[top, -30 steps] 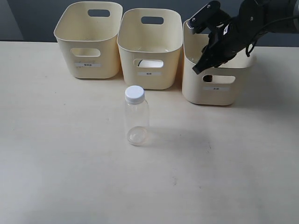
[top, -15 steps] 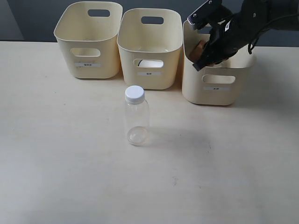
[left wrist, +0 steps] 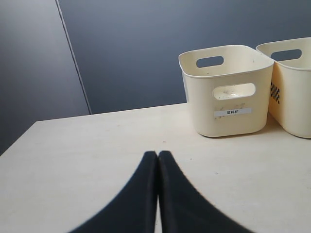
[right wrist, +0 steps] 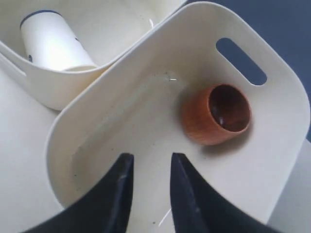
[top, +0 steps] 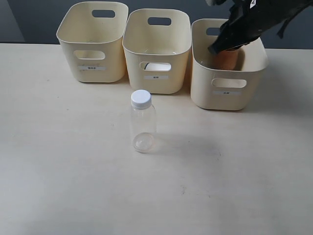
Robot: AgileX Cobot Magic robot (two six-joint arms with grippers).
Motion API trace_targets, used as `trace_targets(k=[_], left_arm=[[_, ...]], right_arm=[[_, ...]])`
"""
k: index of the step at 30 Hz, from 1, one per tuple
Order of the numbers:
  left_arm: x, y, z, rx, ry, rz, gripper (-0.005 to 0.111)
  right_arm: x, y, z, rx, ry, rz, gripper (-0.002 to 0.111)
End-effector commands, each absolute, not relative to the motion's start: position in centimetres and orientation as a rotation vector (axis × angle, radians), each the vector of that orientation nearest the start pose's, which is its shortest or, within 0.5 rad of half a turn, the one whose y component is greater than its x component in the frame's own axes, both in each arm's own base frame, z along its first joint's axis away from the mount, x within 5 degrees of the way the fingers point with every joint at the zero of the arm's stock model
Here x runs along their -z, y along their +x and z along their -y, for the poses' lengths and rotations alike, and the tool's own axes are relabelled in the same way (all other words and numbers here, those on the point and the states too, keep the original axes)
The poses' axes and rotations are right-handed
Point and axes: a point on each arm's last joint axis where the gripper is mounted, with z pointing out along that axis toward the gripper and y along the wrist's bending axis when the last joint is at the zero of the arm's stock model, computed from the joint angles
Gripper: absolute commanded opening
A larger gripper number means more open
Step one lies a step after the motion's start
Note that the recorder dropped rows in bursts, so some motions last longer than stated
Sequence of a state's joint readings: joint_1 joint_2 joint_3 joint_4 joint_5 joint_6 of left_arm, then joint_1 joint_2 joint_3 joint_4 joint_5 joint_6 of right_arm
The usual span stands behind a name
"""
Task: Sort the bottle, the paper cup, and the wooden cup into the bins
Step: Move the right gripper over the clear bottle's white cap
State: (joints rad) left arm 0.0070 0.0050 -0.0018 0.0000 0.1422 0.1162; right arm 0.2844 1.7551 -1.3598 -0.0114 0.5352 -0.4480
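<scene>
The clear bottle (top: 143, 122) with its white cap stands upright on the table, in front of the middle bin (top: 156, 81). The brown wooden cup (right wrist: 217, 115) rests inside the right bin (right wrist: 272, 160), also seen as the wooden cup (top: 226, 58) in the exterior view. My right gripper (right wrist: 151, 160) hovers over that bin, open and empty, apart from the cup. The white paper cup (right wrist: 53, 43) lies on its side in the middle bin (right wrist: 58, 87). My left gripper (left wrist: 158, 155) is shut with nothing in it, high over the table, facing the left bin (left wrist: 228, 114).
The left bin (top: 93, 68) stands at the back left and looks empty from here. My right arm (top: 247, 22) covers the far rim of the right bin (top: 227, 93). A dark wall runs behind the table.
My right gripper has let go of the wooden cup, which now sits in the right bin. The arm has lifted up and back over the bin. The bottle has not moved.
</scene>
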Motion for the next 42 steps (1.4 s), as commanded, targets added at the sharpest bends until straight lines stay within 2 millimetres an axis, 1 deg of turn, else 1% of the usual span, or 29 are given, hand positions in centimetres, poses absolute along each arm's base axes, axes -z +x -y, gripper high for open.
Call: trace_targets(k=[1, 10, 20, 24, 31, 35, 42], left_arm=[[-20.1, 5.6, 0.0, -0.094, 0.087, -1.617, 0.000], [-20.1, 5.6, 0.0, -0.094, 0.087, -1.617, 0.000], [-20.1, 5.6, 0.0, -0.094, 0.087, -1.617, 0.000], [-20.1, 5.6, 0.0, -0.094, 0.087, -1.617, 0.000], [-20.1, 5.6, 0.0, -0.094, 0.087, -1.617, 0.000], [-20.1, 5.6, 0.0, -0.094, 0.087, -1.617, 0.000], [-20.1, 5.6, 0.0, -0.094, 0.087, -1.617, 0.000]], right_arm=[[-29.1, 36.9, -10.7, 0.068, -0.872, -2.233, 0.027], [-32.5, 34.3, -11.0, -0.050, -0.891, -2.179, 0.027], [-34.6, 31.5, -12.0, -0.245, -1.008, -2.139, 0.027], [-34.6, 30.5, -13.4, -0.286, -1.099, -2.127, 0.027], [-34.6, 28.3, -17.4, -0.341, -1.275, -2.044, 0.027], [-34.5, 27.4, -19.0, -0.367, -1.333, -2.016, 0.027], [-32.9, 26.6, -21.3, -0.404, -1.448, -2.024, 0.028]])
